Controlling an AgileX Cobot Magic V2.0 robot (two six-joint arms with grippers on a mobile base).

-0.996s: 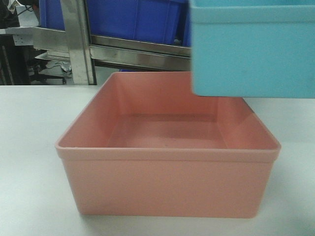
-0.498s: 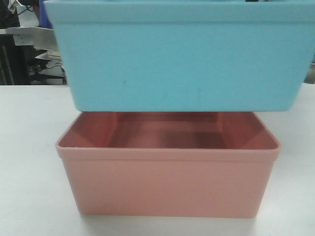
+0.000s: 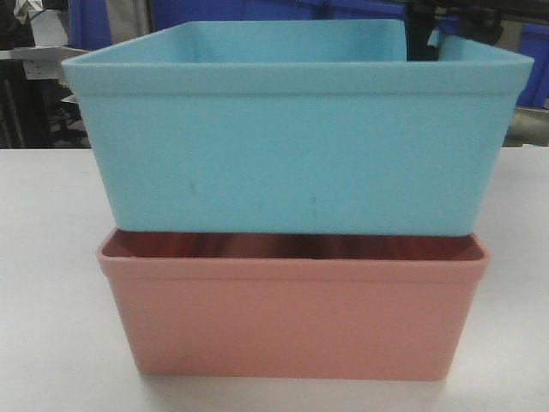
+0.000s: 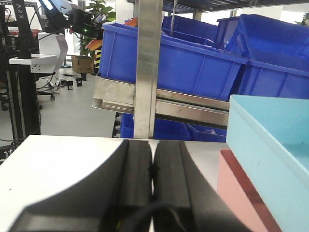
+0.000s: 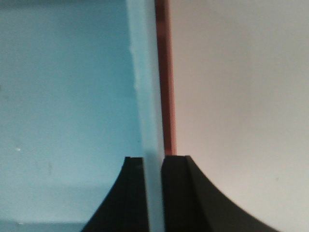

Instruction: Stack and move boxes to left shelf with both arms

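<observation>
Blue tub (image 3: pixel 292 154) is held above the pink tub (image 3: pixel 292 318). Its base is still above the pink rim, with all of its wall above. It looks level and lines up with the pink one, though its top flares wider on both sides. It is still carried, not fully seated. Both tubs are in the middle of the white table (image 3: pixel 43 257), near the camera.

Right gripper (image 5: pixel 153 162): fingers pinch the blue tub's side wall, one finger inside the tub and one outside, with the wall edge between them. In the right wrist view the pink rim shows as a thin strip just outside the blue wall, with table beyond it. In the front view a dark part of the right arm (image 3: pixel 419 39) shows above the tub's far right rim.

Left gripper (image 4: pixel 153 145): fingers pressed together with nothing between them. It is over the table left of the tubs, apart from them. In this view the blue tub is at the right edge with the pink one under it.

Far side: a steel post (image 4: pixel 147 67) and a steel rail (image 4: pixel 193 108) hold dark blue bins (image 4: pixel 193 63), more bins sit below the rail. No rollers show in any view.
</observation>
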